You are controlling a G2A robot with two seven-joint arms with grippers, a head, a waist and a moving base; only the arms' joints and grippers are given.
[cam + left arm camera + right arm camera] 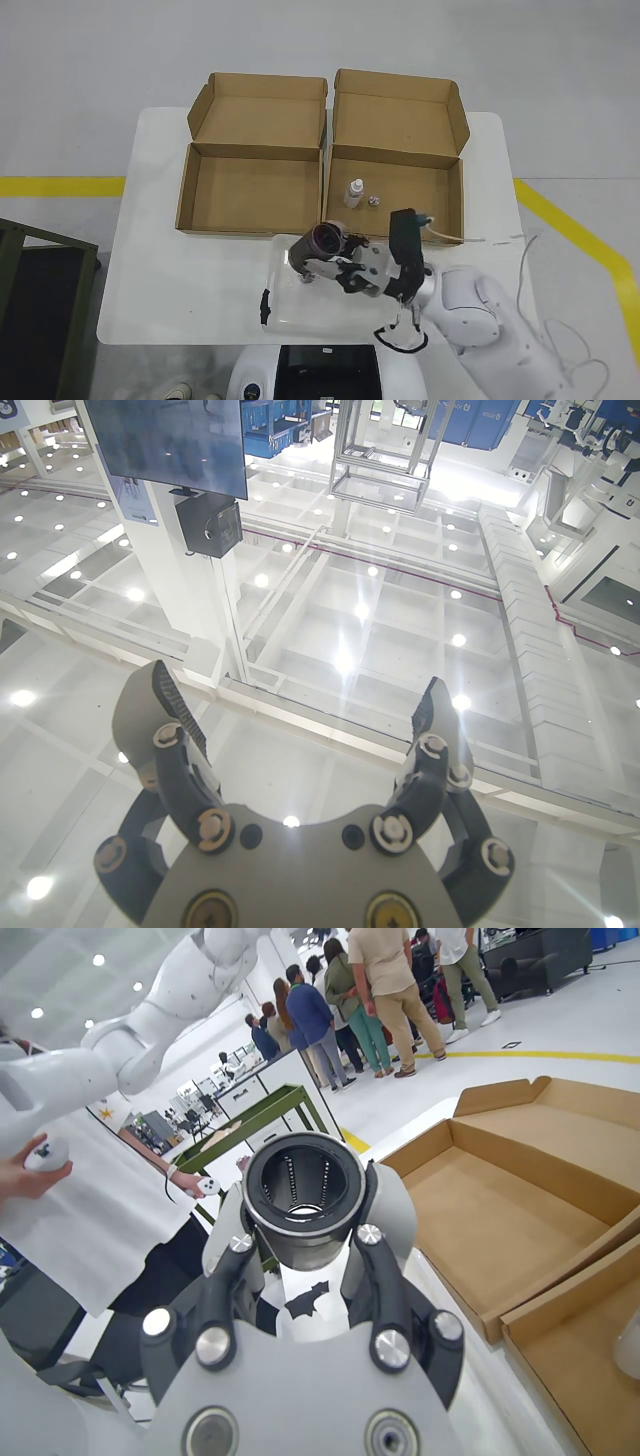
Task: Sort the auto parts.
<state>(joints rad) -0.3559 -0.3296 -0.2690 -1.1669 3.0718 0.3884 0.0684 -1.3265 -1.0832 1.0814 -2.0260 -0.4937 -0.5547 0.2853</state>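
My right gripper (320, 252) is shut on a black cylindrical bearing (326, 238), held above the clear plastic tray (285, 300) at the table's front. In the right wrist view the bearing (305, 1238) sits tilted between the fingers of that gripper (307, 1220), with its hollow end facing the camera. Two open cardboard boxes stand behind. The left box (250, 195) is bare inside. The right box (420, 195) holds a small white bottle (354, 192) and a small metal part (374, 200). My left gripper (297, 690) is open, faces the ceiling and holds nothing.
The white table (200, 290) has free room left of the tray. A green cart (40, 300) stands off the table's left side. Both box lids are folded back toward the far edge. The left box (500, 1208) lies just beyond the held bearing.
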